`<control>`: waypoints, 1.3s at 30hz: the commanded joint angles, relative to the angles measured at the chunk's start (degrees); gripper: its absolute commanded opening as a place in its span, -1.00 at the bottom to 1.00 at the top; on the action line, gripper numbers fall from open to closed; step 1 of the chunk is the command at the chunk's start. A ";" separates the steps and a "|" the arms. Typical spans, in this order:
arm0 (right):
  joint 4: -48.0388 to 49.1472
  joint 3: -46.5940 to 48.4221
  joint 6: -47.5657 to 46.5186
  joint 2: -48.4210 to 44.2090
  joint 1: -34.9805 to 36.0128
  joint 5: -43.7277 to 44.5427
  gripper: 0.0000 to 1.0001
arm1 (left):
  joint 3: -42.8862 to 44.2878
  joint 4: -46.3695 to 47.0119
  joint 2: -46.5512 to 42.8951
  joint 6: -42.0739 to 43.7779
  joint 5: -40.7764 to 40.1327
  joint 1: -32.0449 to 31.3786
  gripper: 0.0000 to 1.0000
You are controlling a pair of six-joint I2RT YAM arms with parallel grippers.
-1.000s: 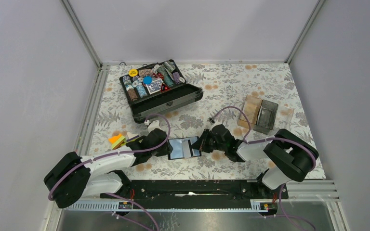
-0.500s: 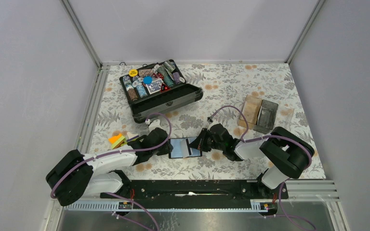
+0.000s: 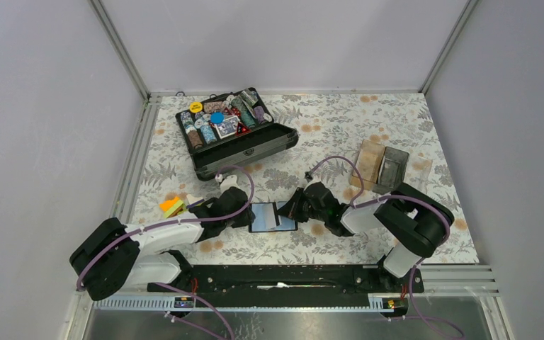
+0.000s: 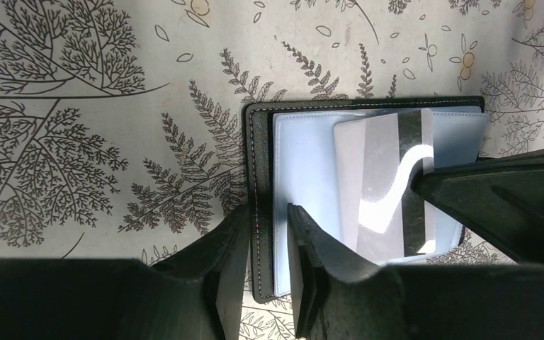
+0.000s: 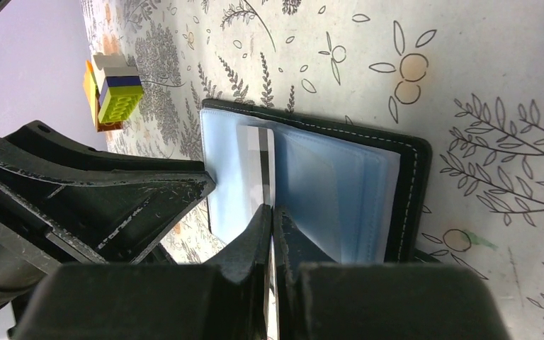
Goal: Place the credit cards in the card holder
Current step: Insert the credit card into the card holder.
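Observation:
The black card holder (image 3: 263, 217) lies open on the table between the two arms, its blue-grey pockets (image 4: 301, 166) facing up. My left gripper (image 4: 265, 244) straddles the holder's stitched left edge (image 4: 258, 177), one finger on each side, and is shut on it. A pale credit card with a dark stripe (image 4: 386, 191) lies slanted over the pockets. My right gripper (image 5: 273, 212) is shut on this card (image 5: 261, 159), seen edge-on, with its far end at the pocket area. In the top view the right gripper (image 3: 295, 211) sits at the holder's right edge.
An open black chip case (image 3: 237, 134) full of chips stands at the back left. Coloured toy blocks (image 3: 172, 207) lie left of the left wrist. A clear tray (image 3: 394, 170) and a wooden block (image 3: 370, 161) sit at the right.
The right gripper has moved only a little with the card, and the card covers about as much of the holder as before. The left jaws have narrowed onto the holder's edge.

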 commanded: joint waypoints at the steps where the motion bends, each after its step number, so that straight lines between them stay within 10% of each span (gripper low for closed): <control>1: -0.19 1.21 0.35 1.67 1.42 3.25 -1.00 | 0.07 -2.52 2.23 0.71 0.88 0.07 -0.43; 17: -3.21 3.42 4.42 3.66 8.37 10.87 -1.00 | -0.16 -2.47 0.41 -0.08 1.96 0.07 -0.44; 29: -18.54 6.08 -2.54 -5.25 8.90 19.38 -0.11 | -0.85 -3.95 -3.12 -0.26 1.06 0.07 -0.32; 39: -19.09 7.98 -4.57 -4.13 10.60 16.27 -0.14 | -2.20 -1.86 -5.56 -0.89 3.11 0.07 -0.19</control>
